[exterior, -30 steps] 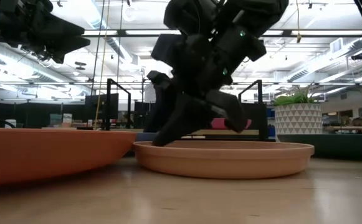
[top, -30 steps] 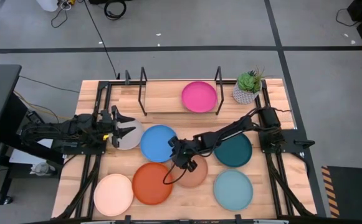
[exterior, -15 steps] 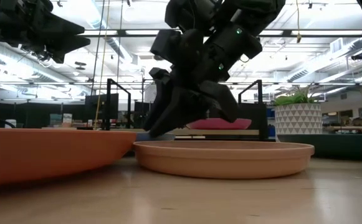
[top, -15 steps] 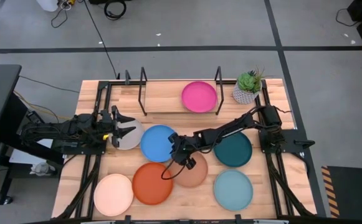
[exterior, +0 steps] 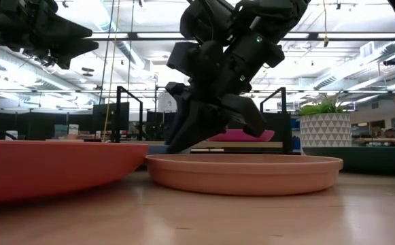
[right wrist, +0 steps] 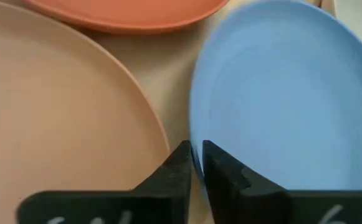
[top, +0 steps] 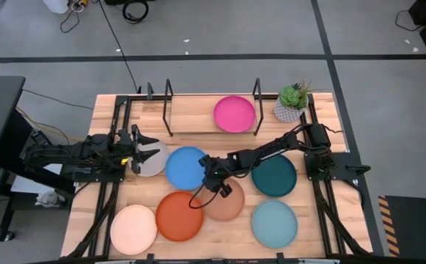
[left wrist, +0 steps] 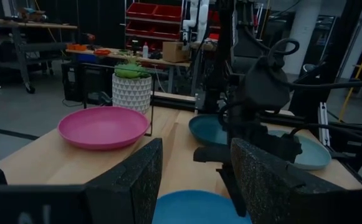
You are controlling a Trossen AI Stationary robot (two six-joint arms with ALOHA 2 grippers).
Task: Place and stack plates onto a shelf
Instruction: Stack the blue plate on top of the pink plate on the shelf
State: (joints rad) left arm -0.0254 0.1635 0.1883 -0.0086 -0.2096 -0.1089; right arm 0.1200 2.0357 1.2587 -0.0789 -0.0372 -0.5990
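Right fingers (right wrist: 193, 163) nearly closed, pinching rim of blue plate (top: 187, 168) at its edge nearest tan plate (top: 225, 202); blue rim pale between the tips in right wrist view. Right gripper (top: 210, 178) low over mid-surface. Orange plate (top: 179, 215) just beside tan. Dark teal plate (top: 275, 176) and light teal plate (top: 274, 223) further right. Cream plate (top: 133, 229) at near left corner. Pink plate (top: 234, 114) resting on shelf (top: 191, 117), plant (top: 292, 102) beside it. Left gripper (top: 145, 150) waiting, fingers (left wrist: 128, 180) spread, holding nothing, over grey-white plate (top: 152, 164) at left side of surface (top: 322, 213).
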